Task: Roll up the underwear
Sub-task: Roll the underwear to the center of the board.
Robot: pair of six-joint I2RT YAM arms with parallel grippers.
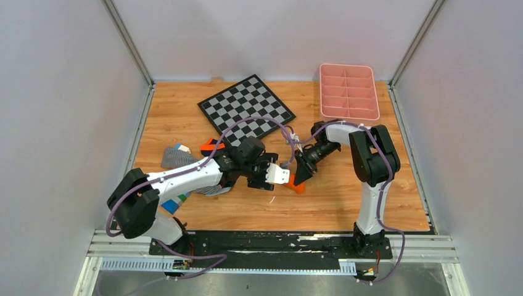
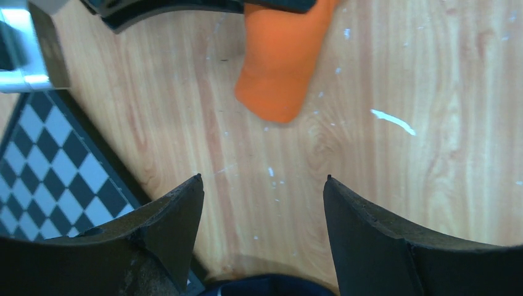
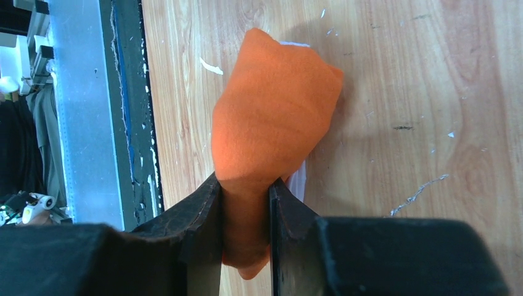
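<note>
Underwear [image 3: 271, 117], bright orange and bunched into a thick fold, sits pinched in the right gripper [image 3: 245, 203]. The two dark fingers press in on the cloth from either side, with fabric bulging out ahead of the tips and a small tail hanging back between them. A sliver of white trim shows at the fold's edge, beside one finger. The free end of the underwear rests on the wooden table [image 1: 345, 197], around the middle of its width and somewhat closer to the near edge than to the far one.

The left gripper [image 2: 262, 185] faces that free end with its jaws wide apart and nothing between them but bare wood. The rounded orange end lies just ahead of its fingertips, not touching them.

Farther out, a checkerboard [image 1: 247, 110] lies turned at an angle toward the far edge, left of centre. A pink tray [image 1: 348, 92] with compartments stands in the far right corner. A navy garment [image 1: 213, 147] with orange on it lies at the checkerboard's near corner. A grey striped garment [image 1: 176, 157] lies beside it, toward the left edge and partly under the left arm.
</note>
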